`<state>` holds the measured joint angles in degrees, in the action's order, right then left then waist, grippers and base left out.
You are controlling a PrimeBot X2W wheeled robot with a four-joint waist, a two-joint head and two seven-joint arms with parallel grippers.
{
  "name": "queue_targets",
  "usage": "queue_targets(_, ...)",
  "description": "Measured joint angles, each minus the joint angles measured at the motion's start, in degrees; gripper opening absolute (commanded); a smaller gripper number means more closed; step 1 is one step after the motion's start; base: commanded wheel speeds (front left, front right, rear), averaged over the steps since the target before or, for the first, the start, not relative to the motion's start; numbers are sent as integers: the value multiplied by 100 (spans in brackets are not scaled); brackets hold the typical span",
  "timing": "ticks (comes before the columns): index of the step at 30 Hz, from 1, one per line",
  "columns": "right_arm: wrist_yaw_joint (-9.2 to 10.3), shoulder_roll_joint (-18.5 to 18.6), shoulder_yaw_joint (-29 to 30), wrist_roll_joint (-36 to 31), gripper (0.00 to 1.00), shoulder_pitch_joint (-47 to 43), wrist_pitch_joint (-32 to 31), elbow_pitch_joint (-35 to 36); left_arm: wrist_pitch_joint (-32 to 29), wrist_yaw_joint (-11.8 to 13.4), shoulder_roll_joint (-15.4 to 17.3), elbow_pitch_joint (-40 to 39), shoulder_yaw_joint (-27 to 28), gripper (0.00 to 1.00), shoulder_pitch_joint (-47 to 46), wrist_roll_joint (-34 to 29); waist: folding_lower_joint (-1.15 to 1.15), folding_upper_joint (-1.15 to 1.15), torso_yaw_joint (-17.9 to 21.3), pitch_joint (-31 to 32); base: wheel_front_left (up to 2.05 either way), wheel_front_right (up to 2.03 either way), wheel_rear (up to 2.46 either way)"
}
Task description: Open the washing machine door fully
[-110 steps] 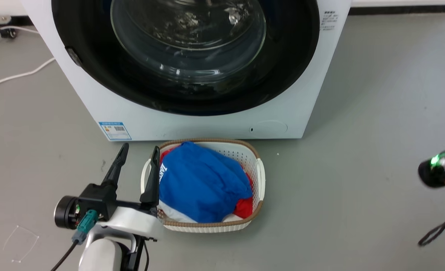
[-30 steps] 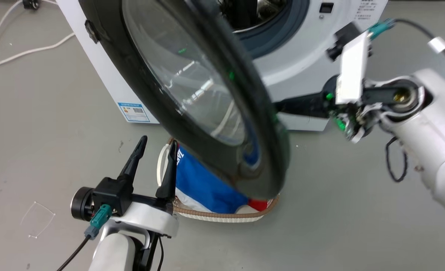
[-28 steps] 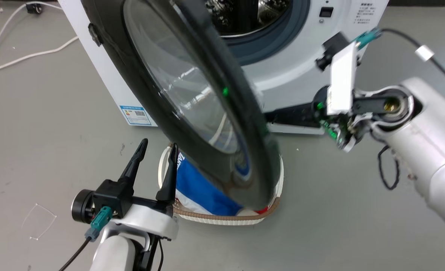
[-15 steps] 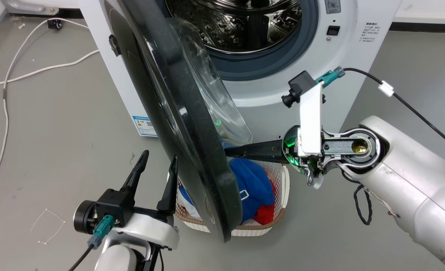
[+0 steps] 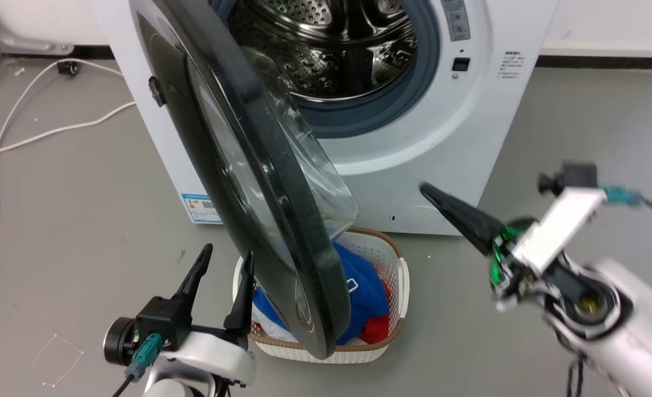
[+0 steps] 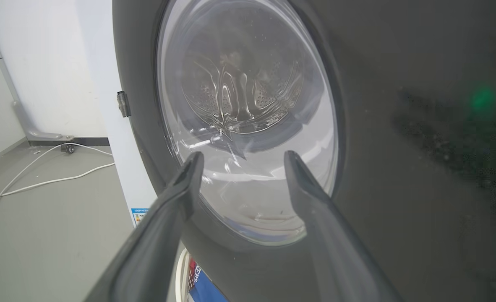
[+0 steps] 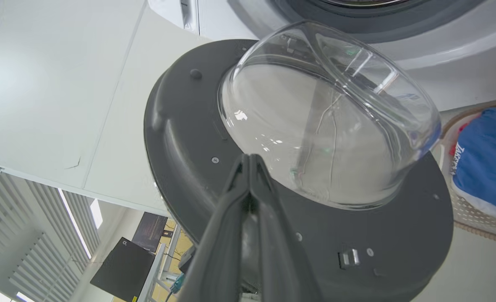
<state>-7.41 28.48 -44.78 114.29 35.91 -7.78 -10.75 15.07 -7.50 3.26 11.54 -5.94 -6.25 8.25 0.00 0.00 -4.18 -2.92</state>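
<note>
The white washing machine (image 5: 458,138) stands with its steel drum (image 5: 337,49) exposed. The washing machine door (image 5: 282,193) hangs from its left hinge, swung out roughly edge-on to me, its clear glass bowl (image 5: 326,182) facing the drum. My left gripper (image 5: 228,252) is open near the floor, just left of the door's lower edge, and looks at the door's outer face (image 6: 378,167). My right gripper (image 5: 425,190) is shut on nothing, to the right of the door and apart from it. In the right wrist view my right gripper (image 7: 248,157) points at the door's inner face (image 7: 181,138).
A white laundry basket (image 5: 397,275) with blue and red clothes sits on the floor below the door's lower edge, also seen as a basket (image 7: 474,218) from the right wrist. A white cable (image 5: 55,129) trails over the grey floor at the left.
The door, shut at first, has swung out on its left hinge. My right gripper, which reached behind the door's edge half a second ago, has drawn back to the right. The head camera has shifted.
</note>
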Motion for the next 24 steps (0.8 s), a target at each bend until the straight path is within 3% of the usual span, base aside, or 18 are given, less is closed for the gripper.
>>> queue_targets(7, 0, 476, 459, -324, 1, -1634, 1345, 749, 0, 0, -2, 48, 101, 100, 246, 0, 0, 0, 194, 201, 0, 0, 0)
queue_targets(10, 0, 563, 502, -612, 67, -2162, 1885, 864, 0, 1, -2, 57, 122, 100, 304, -1, 0, 0, 247, 254, 0, 0, 0)
queue_targets(11, 0, 557, 501, -698, 96, -2302, 1993, 873, 0, 0, -3, 59, 125, 100, 328, -1, -1, 0, 263, 267, 0, 0, 0)
queue_targets(12, 0, 534, 525, -784, 100, -2438, 2092, 867, 0, 1, -3, 62, 137, 100, 352, -1, 0, 0, 279, 276, 0, 0, 0)
queue_targets(17, -1, 363, 961, -1758, 100, -2765, 2270, 310, 0, 1, -5, 68, 165, 100, 374, 1, 0, 0, 353, 307, 0, 0, 0)
queue_targets(21, 0, -26, 2179, -3651, 100, -2854, 2285, -433, 0, 0, -7, 64, 200, 100, 397, 9, 0, 0, 393, 327, 0, 0, 0)
queue_targets(24, 0, -503, 3111, -5308, 100, -2987, 2285, -588, 0, 1, -12, 47, 248, 100, 399, 51, 0, 0, 402, 323, 0, 0, 0)
